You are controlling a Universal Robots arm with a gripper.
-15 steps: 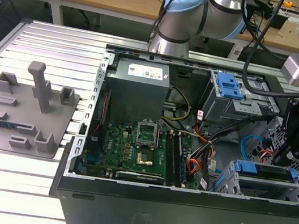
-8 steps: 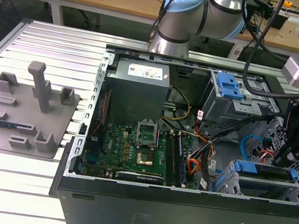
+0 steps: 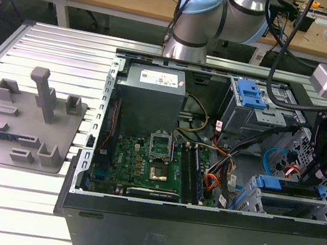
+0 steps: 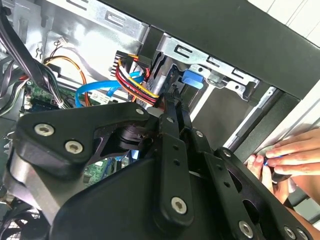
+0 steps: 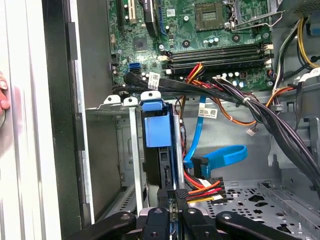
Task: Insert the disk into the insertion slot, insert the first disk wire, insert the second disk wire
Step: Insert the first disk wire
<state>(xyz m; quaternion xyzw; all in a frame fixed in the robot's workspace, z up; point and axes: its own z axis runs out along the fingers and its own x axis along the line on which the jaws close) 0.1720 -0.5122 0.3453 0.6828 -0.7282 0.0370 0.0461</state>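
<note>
The disk, framed by its blue carrier, sits inside the insertion slot, a low grey metal bay at the case's front corner; both also appear in the exterior view as disk and slot. My gripper is at the disk's rear end, shut on a black connector with red, yellow and black wires. The same gripper and wires show in the second wrist view. A blue flat disk wire loops beside the disk. I cannot tell whether its plug is seated.
A person's hands hold a small thing outside the case near the slot. A thick black cable bundle crosses above the bay. The motherboard, power supply and taller cage with blue latch fill the case. A grey fixture lies on the table.
</note>
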